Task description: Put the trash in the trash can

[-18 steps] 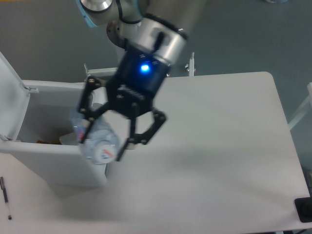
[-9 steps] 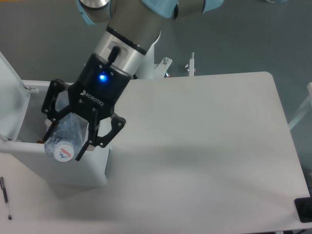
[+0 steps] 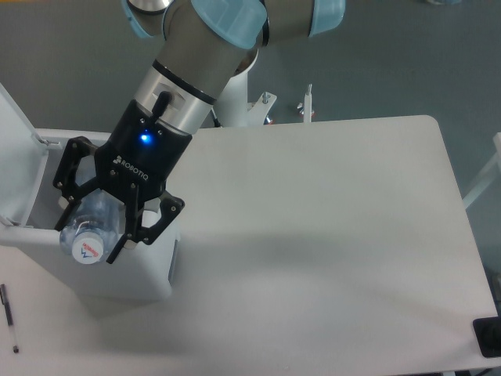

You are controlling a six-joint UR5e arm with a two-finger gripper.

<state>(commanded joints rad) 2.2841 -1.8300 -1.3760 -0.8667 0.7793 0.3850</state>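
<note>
1. Background: a grey floor lies behind a white table [image 3: 329, 235], whose top fills most of the view from above.
2. Arm: a silver and pale-blue robot arm [image 3: 203, 55] reaches down from the top edge; a blue light glows on the black wrist body just above the fingers.
3. Gripper [image 3: 88, 239]: the black fingers [image 3: 139, 227] are spread on either side of the bottle and clasp it, one set on its far left flank, the other on its near right flank.
4. Bottle [image 3: 88, 233]: clear, ribbed plastic with a pale blue tint, held between the fingers and tilted, its white cap with a small red-and-blue mark pointing toward the camera at lower left.
5. Trash can [image 3: 117, 274]: a boxy white bin directly beneath the fingers, its mouth open; the held bottle hangs over the opening, near the front wall.
6. Lid [image 3: 17, 164]: the white hinged lid stands raised, to the left of the fingers.
7. Pen [image 3: 9, 307]: a thin black pen lies on the table, below and well left of the fingers, apart from the bin.
8. Packet: cannot be made out.
</note>
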